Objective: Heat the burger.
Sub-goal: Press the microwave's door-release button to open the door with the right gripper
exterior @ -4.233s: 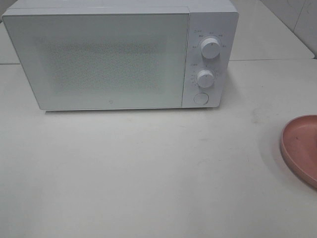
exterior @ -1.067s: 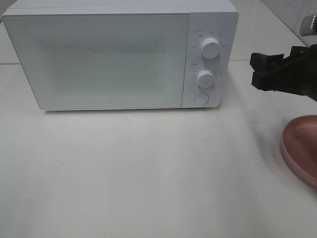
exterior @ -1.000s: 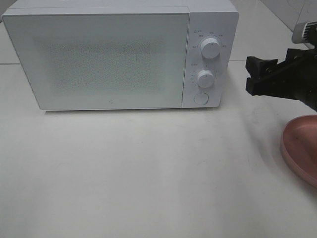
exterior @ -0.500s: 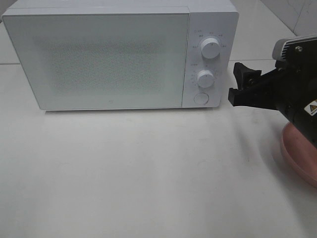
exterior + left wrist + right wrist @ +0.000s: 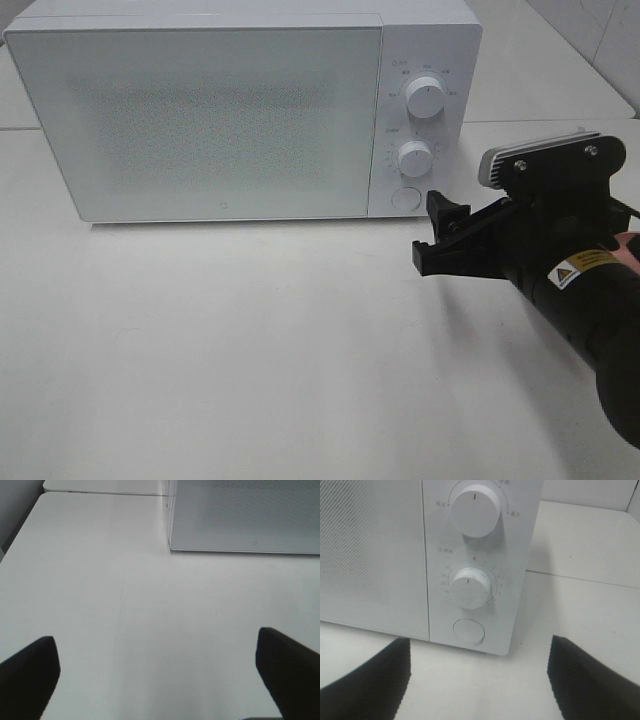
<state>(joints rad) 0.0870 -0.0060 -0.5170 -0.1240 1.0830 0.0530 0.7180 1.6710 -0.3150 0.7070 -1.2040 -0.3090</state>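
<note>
The burger is out of view in every frame. A white microwave stands at the back of the table with its door shut. My right gripper hovers open and empty just in front of the control panel, below and to the right of the round door button. The right wrist view looks between the open right gripper at the upper knob, the lower knob and the button. My left gripper is open over bare table, facing the microwave's front left corner.
The right arm covers nearly all of the pink plate at the table's right edge. White tabletop stretches in front of the microwave. A tiled wall corner rises at the back right.
The right arm has come in from the right and moved left and down toward the microwave's control panel, now covering the pink plate. Its jaws stayed open.
</note>
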